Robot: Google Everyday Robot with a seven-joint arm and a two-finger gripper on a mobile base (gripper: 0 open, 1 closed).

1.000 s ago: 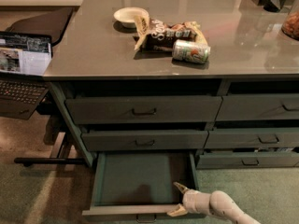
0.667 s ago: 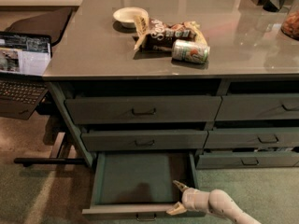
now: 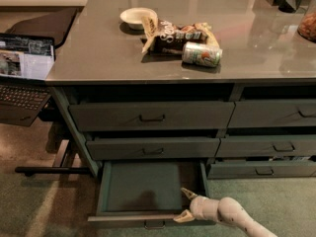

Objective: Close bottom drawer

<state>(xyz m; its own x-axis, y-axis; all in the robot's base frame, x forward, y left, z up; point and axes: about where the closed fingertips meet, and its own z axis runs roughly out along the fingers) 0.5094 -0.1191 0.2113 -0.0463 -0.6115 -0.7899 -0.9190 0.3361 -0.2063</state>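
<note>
The bottom drawer point(image 3: 148, 186) of the left column stands pulled out, its green inner floor bare and its low front panel point(image 3: 133, 219) with a small dark handle point(image 3: 154, 225) along the frame's lower edge. My gripper point(image 3: 184, 204) comes in from the lower right on a pale arm point(image 3: 232, 215). Its two fingers are spread apart: one fingertip point(image 3: 186, 192) lies over the drawer's right inner corner, the other point(image 3: 179, 217) rests at the front panel's top edge, right of the handle. It holds nothing.
Two taller-fronted drawers point(image 3: 150, 115) sit above, slightly ajar, and a second column of drawers point(image 3: 266, 144) is to the right. The countertop point(image 3: 98, 53) carries a bowl point(image 3: 136, 18), a snack bag point(image 3: 175, 33) and a can point(image 3: 201, 54). A laptop point(image 3: 24, 73) on a stand sits left. Green carpet point(image 3: 39, 206) lies around.
The gripper has stayed at the drawer's front right corner with fingers spread. The drawer has moved in slightly.
</note>
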